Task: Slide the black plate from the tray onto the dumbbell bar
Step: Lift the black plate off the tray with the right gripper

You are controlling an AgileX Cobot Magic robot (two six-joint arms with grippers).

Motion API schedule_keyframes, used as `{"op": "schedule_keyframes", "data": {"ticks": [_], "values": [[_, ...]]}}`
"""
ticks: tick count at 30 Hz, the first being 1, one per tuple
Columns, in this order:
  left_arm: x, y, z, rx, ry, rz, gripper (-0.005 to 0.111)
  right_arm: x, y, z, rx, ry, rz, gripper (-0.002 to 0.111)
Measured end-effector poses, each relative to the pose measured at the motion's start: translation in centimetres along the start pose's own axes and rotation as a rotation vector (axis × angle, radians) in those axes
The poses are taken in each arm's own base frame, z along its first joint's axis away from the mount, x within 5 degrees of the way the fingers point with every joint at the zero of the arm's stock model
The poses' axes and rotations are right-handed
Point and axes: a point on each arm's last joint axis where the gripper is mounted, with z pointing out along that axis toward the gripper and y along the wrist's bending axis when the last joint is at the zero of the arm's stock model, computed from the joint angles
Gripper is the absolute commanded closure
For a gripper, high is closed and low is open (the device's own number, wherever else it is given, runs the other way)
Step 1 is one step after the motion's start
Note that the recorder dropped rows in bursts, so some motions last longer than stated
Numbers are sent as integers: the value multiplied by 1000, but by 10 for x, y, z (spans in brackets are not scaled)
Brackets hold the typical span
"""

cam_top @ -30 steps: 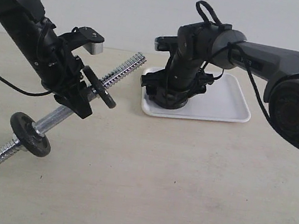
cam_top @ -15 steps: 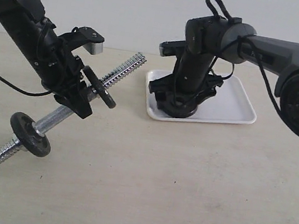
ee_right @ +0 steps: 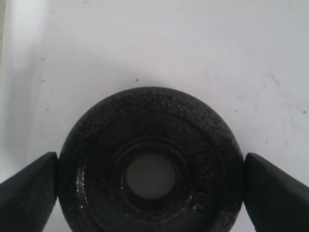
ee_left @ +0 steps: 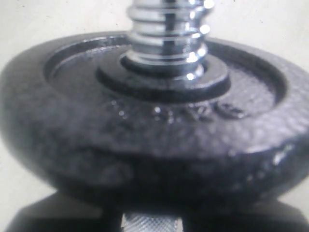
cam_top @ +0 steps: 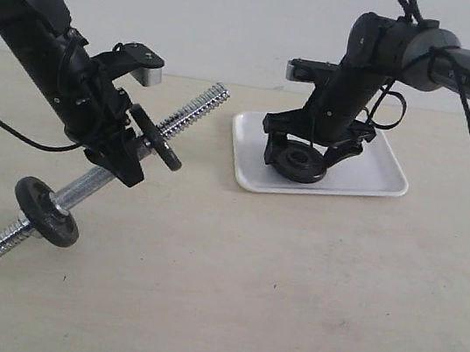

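The right gripper (cam_top: 307,157) is clamping its jaws on the black plate (cam_top: 301,165), which is sitting inside the tray (cam_top: 381,176). Left of the tray, the left gripper (cam_top: 127,155) is gripping the tilted dumbbell bar (cam_top: 197,104), which is already carrying two other plates (cam_top: 46,212). Carrying the plate across and threading it on are still remaining.

Soft, even light fills the scene, with faint shadows. Bright spots shine on the dumbbell bar (ee_left: 166,29). Up close, the black plate (ee_right: 149,116) looks a little blurry.
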Motion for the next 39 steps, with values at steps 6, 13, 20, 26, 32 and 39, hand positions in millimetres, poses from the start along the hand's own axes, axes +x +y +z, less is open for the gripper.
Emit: {"op": "schedule_keyframes", "data": {"ticks": [6, 13, 20, 26, 32, 39], "values": [[0, 0, 0, -2, 5, 4, 102, 1, 0, -1, -32, 9, -42, 108], [1, 0, 0, -1, 14, 11, 102, 1, 1, -9, -109, 10, -23, 108], [2, -1, 1, 12, 9, 41, 102, -7, -25, -44, -161, -73, 27, 108], [7, -4, 8, 26, 1, 61, 102, -11, -40, -68, -248, -134, 33, 108], [13, -5, 14, 24, 10, 78, 102, -10, -30, -72, -362, -134, -9, 108], [15, -4, 16, 19, 10, 93, 102, -5, -23, -75, -456, -94, -63, 108]]}}
